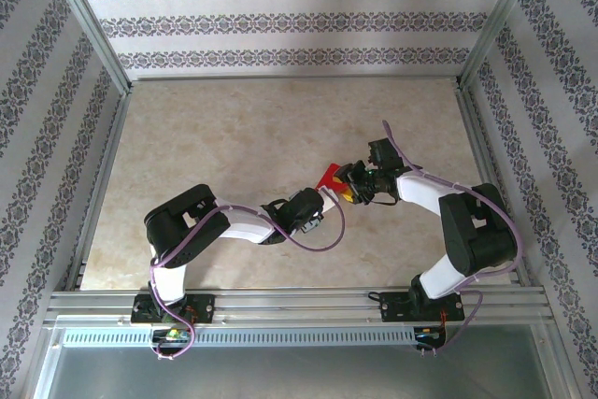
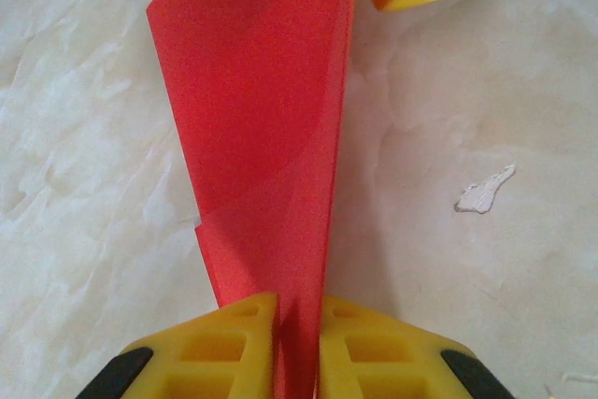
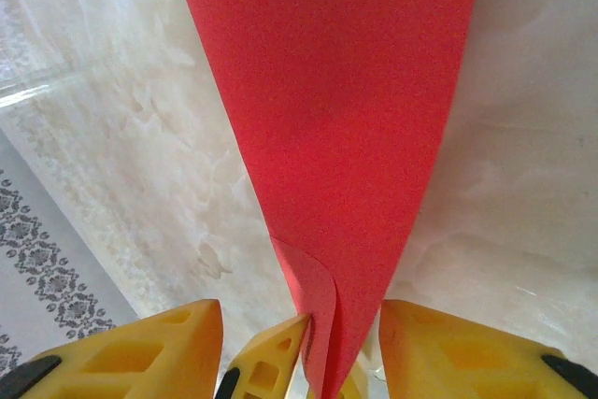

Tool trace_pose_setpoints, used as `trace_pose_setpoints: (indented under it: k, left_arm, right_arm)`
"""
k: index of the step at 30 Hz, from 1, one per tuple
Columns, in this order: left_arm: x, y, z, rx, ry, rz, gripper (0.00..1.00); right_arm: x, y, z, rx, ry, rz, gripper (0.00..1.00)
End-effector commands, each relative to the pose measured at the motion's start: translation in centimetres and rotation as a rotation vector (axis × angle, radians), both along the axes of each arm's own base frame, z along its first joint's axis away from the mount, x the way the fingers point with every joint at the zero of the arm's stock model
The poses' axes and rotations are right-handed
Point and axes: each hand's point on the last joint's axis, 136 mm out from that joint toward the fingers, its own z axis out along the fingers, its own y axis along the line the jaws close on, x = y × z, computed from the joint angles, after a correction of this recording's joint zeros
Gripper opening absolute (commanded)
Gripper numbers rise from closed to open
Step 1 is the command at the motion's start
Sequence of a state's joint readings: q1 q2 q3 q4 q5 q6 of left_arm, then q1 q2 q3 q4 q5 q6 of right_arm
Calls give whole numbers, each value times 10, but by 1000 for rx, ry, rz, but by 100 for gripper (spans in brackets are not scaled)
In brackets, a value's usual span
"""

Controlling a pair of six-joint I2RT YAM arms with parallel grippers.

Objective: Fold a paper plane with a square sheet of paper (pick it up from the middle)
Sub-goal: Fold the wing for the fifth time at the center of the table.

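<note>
The square sheet of paper (image 2: 266,109) is bright red and folded into a narrow, pointed wedge, held above the marble table. My left gripper (image 2: 299,310) is shut on its narrow end, with the paper pinched upright between the yellow fingers. In the top view the left gripper (image 1: 324,196) meets my right gripper (image 1: 348,187) mid-table, with the red paper (image 1: 328,177) between them. My right gripper (image 3: 299,310) is open, its yellow fingers (image 3: 462,352) standing well apart on either side of the paper (image 3: 346,109) and clear of it. A left fingertip (image 3: 271,362) shows between them.
A small white smear (image 2: 484,192) marks the tabletop to the right of the paper. Aluminium rails (image 1: 299,301) run along the near edge, and patterned walls (image 1: 280,21) enclose the back and both sides of the table (image 1: 234,137).
</note>
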State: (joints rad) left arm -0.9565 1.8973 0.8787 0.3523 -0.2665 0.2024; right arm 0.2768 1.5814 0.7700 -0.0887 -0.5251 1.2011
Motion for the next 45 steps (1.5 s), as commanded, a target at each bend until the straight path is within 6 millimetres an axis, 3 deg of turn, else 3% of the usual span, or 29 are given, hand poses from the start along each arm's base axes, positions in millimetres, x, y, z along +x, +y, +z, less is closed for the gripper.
trace_pose_setpoints:
  k: [1,7,13,16,26,30,38,45]
  left_arm:
    - [-4,-9,10,-25,-31,-34,17]
    - [-4,-8,11,-29,-32,-34,18]
    - [-6,-10,10,-37,-20,-42,20]
    - [-8,-12,9,-45,-5,-51,24]
    - [-5,-14,7,-49,15,-54,27]
    - [-5,-14,6,-50,27,-56,21]
    - [-11,-8,-4,-105,136,-26,13]
    - [-17,-3,-14,-167,270,5,12]
  right_arm:
    - [-5,1,-6,-12,34,30,49]
    - [-7,7,-13,-3,62,38,42]
    - [-5,10,-10,9,54,45,21]
    - [-5,11,-6,13,45,46,15]
    - [-5,12,-2,27,39,51,12]
    - [-5,13,0,31,37,54,16]
    - [0,3,3,7,6,43,45]
    - [6,-13,10,-26,-32,17,56]
